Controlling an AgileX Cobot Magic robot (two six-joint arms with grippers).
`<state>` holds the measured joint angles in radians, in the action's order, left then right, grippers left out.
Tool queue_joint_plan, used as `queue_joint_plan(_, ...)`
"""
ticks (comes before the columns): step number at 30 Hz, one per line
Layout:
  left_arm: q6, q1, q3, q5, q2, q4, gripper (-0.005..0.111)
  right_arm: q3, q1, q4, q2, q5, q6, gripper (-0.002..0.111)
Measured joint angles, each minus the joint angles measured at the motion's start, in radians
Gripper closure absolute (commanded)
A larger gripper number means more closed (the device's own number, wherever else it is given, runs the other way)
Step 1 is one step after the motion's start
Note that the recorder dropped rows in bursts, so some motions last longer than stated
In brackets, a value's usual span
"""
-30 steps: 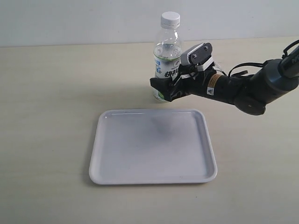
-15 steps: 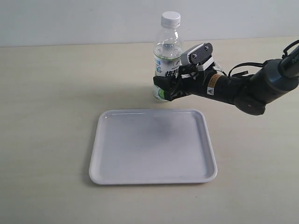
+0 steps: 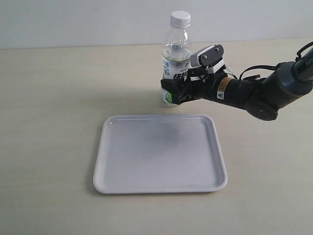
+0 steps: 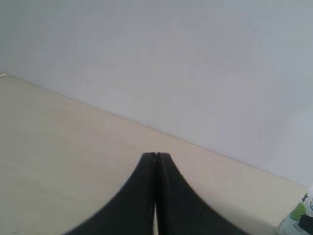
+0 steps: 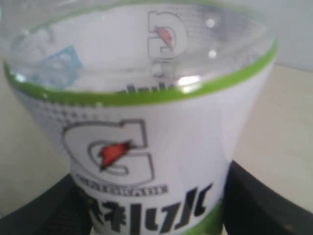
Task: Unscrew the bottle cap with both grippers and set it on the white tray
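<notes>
Counting from the exterior view, we see one small clear plastic drink bottle (image 3: 175, 58) with a white-green label, one round white ribbed screw cap (image 3: 180, 18), one flat square white plastic tray (image 3: 161, 188) and one dark arm (image 3: 264, 95), all over a pale beige table (image 3: 49, 122). The bottle stands upright just beyond the tray's 12 o'clock edge, apart from it, with the cap seated on its neck. Our black right gripper (image 3: 172, 93) reaches in from 3 o'clock and is clamped on the bottle's labelled lower body; its wrist view gives us two dark fingers (image 5: 259, 200) pressed against opposite sides of the label. Our all-dark left gripper (image 4: 156, 156) hangs above the table, its two fingers pressed together, well apart from the bottle.
</notes>
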<state>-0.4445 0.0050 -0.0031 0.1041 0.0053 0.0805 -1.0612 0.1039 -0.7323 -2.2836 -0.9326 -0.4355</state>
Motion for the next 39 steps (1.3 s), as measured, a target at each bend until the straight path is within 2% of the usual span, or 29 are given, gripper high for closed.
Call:
queue_joint_plan(12, 0.0, 0.0, 0.0, 0.0, 0.0, 0.0, 0.107, 0.0, 0.0, -0.067, 0.029, 0.061, -0.013, 0.108)
queue_joint_plan(29, 0.0, 0.0, 0.0, 0.0, 0.0, 0.0, 0.107, 0.0, 0.0, -0.067, 0.029, 0.064, -0.002, 0.108)
queue_joint_plan(33, -0.193, 0.0, 0.0, -0.02, 0.0, -0.024, 0.107, 0.0, 0.0, -0.067, 0.029, 0.066, -0.002, 0.108)
queue_joint_plan(39, -0.292, 0.0, 0.002, -0.237, 0.0, -0.028, 0.107, 0.0, 0.0, -0.067, 0.029, 0.067, -0.002, 0.108)
